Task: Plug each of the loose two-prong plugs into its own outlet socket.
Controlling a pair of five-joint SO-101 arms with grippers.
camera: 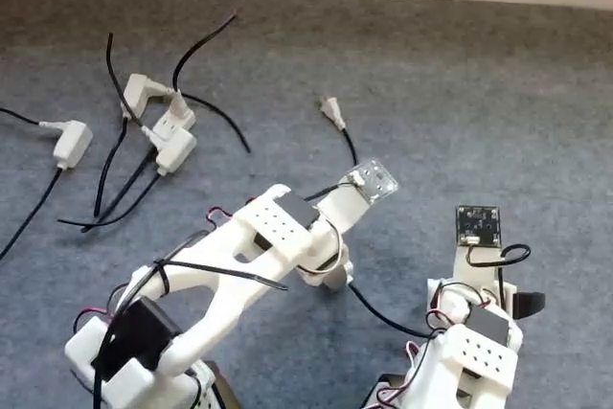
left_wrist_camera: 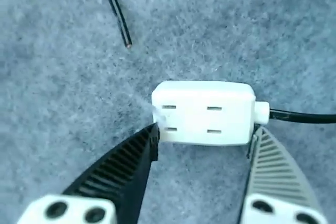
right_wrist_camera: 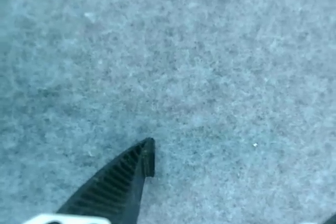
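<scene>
A white outlet socket (left_wrist_camera: 205,113) with two pairs of slots lies on the grey carpet, its black cord (left_wrist_camera: 304,116) leaving one end. My left gripper (left_wrist_camera: 203,140) is open around it, the black finger (left_wrist_camera: 137,153) at one end and the grey finger (left_wrist_camera: 265,153) at the cord end. In the high view the left arm (camera: 259,246) covers this socket. A small loose two-prong plug (camera: 331,108) lies farther back on its cord. My right gripper (right_wrist_camera: 239,187) hangs open over bare carpet, with its black finger (right_wrist_camera: 131,174) in sight.
A cluster of white plugs and sockets (camera: 161,122) with tangled black cords sits at the back left. Another white plug (camera: 72,143) lies at the far left. A loose cord end (left_wrist_camera: 119,19) lies beyond the socket between my left fingers. The right arm (camera: 474,342) stands at the front right.
</scene>
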